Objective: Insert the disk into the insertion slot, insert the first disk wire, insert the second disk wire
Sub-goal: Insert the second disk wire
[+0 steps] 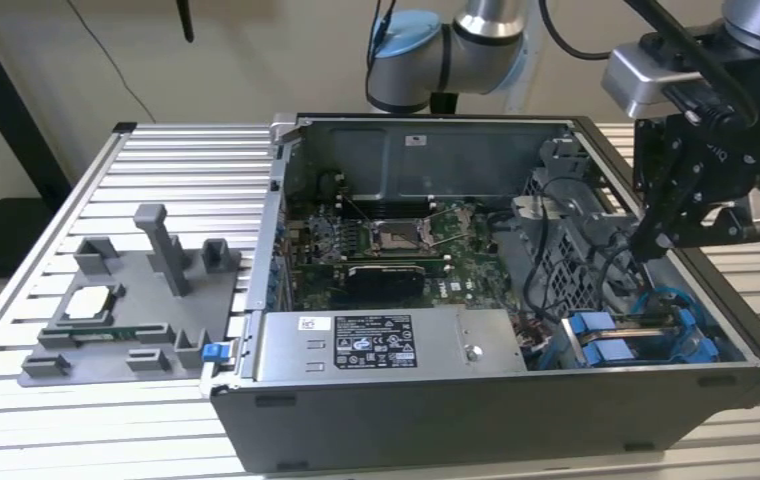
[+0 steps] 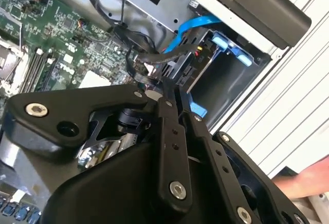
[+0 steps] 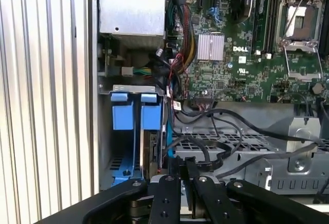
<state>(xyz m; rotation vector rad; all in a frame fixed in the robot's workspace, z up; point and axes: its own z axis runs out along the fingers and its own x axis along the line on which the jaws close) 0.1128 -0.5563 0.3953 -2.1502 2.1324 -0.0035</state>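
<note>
Fingers pressed nearly together on a black disk wire, my tool hangs over the drive cage so the plug faces the blue-tabbed bay.

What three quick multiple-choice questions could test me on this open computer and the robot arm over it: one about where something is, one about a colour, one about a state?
1. Where is the gripper?
A. Over the grey parts tray
B. Over the drive cage at the case's end on the exterior view's right
C. Above the processor socket

2. What colour are the tabs at the insertion slot?
A. Blue
B. Red
C. Yellow

3. What state is the processor socket in?
A. Covered by a fan
B. Open and bare
C. Covered by a cloth

Answers: 1 B, the exterior view shows it hanging above the cage beside the blue parts. 2 A, both wrist views show blue plastic. 3 B, its silver frame lies uncovered on the green board.
</note>
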